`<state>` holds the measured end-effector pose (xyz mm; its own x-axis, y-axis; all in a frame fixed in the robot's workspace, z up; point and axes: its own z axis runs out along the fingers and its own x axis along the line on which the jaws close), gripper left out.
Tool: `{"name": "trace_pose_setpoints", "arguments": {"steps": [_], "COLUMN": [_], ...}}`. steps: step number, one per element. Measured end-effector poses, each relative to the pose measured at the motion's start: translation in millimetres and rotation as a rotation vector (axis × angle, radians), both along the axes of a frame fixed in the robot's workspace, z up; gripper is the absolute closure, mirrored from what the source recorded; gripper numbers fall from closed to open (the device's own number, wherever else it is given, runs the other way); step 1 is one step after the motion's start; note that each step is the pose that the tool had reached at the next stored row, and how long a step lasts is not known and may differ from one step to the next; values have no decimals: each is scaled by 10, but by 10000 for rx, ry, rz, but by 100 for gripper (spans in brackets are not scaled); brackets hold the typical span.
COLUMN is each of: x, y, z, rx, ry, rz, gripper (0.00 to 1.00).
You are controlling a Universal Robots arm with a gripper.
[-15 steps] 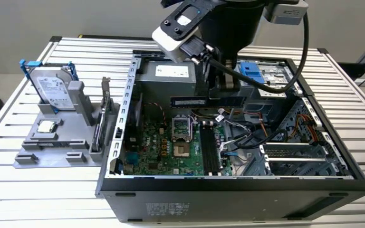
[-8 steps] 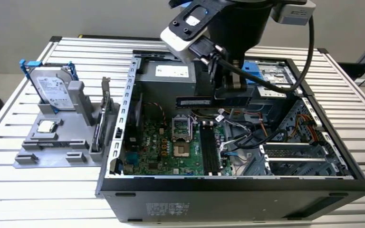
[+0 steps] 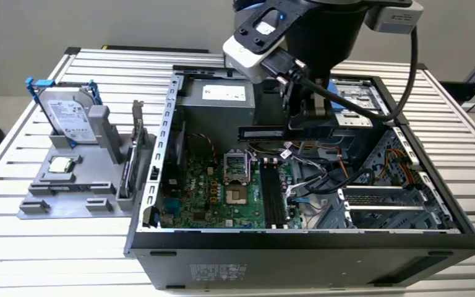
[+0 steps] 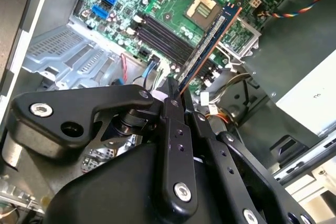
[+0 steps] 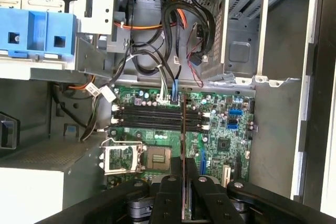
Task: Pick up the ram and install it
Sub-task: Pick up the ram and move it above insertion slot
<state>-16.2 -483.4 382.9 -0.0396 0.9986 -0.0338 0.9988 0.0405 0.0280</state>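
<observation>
We see the gripper (image 3: 310, 127) lowered into the open computer case (image 3: 303, 247), its 2 black fingers (image 4: 173, 129) closed narrowly on the ram (image 3: 262, 132). They pinch the stick near its middle, and the rest of its length reaches out from the jaws toward the exterior view's left and right, held level and on edge. In the second wrist view the ram (image 4: 212, 38) runs straight out past the jaw tips, dark blue with a line of contacts along 1 long edge. In the first wrist view the ram (image 5: 183, 124) shows edge-on as a thin line leaving the gap between the fingers. Below the jaws lies the green motherboard (image 3: 213, 198). The ram hangs above it, apart from the board. The long black memory slots (image 5: 149, 118) sit beneath the stick, and it lies crosswise to them, seated in none. The processor socket (image 5: 157, 158) is on the board just to 1 side of the jaws. Beyond the ram's end on the exterior view's right, a bundle of black, orange and white cables (image 5: 173, 3) loops along the case's metal bays. Well away from the jaws, outside the case toward the exterior view's left, a hard drive (image 3: 68, 114) stands upright in a gray fixture (image 3: 64, 192) on the slatted table (image 3: 23, 247).
</observation>
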Motion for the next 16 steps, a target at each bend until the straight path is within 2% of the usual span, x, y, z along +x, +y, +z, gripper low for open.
{"name": "trace_pose_setpoints", "arguments": {"steps": [8, 16], "x": [97, 153], "y": [0, 0], "z": [-1, -1], "rx": [0, 0], "ry": [0, 0], "rz": [1, 0], "gripper": [100, 100]}}
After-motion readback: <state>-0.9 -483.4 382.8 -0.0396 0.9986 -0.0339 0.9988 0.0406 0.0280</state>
